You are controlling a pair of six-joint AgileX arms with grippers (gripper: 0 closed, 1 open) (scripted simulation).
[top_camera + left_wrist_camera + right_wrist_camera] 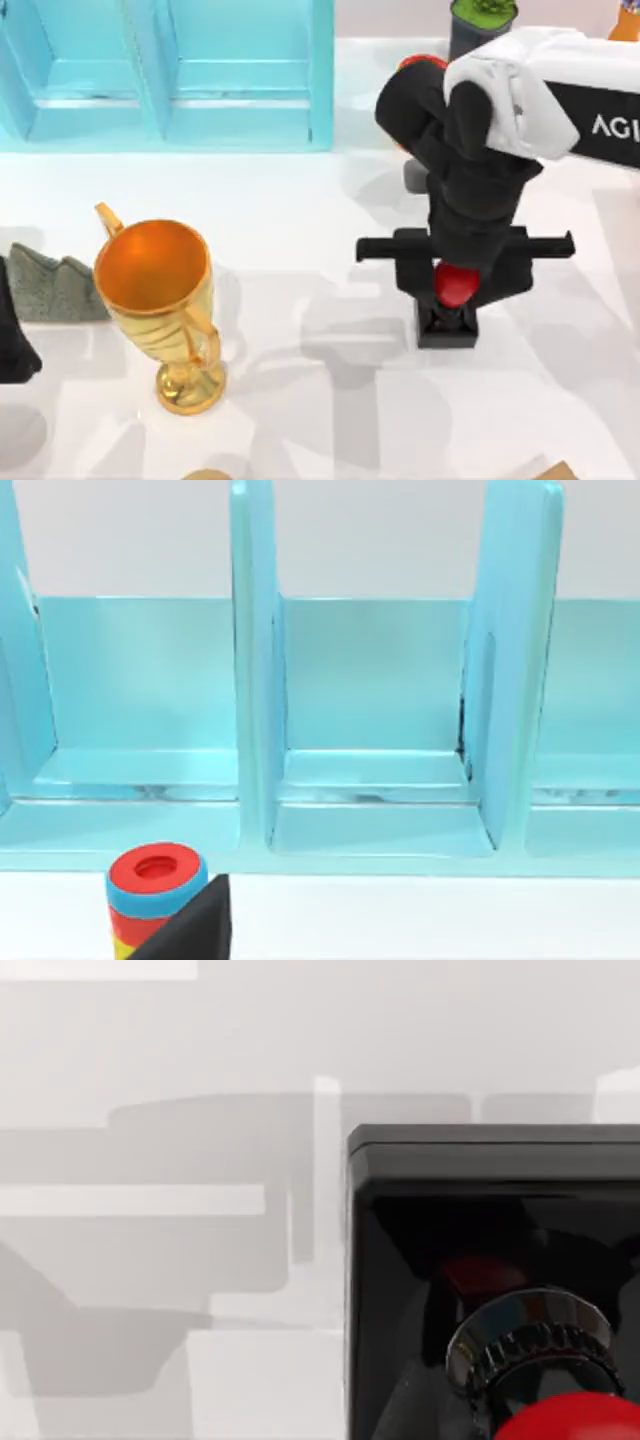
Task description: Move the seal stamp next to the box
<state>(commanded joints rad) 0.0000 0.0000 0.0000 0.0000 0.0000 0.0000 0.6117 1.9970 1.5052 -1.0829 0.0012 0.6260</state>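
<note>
The stamp [449, 300] stands upright on the table [300, 400], at about 4 o'clock from centre. The right gripper [452, 285] is directly over its red knob; whether the fingers are spread or pinching cannot be told. The trophy [160, 300] stands at 8 o'clock, the blue shelf [170, 70] at 11. The left arm [15, 340] sits at 9.

My right arm reaches in from the desk's right edge, wrist bent straight down, its gripper [447, 300] low over the desk's middle-right. My left arm is parked at the desk's left edge.
</note>
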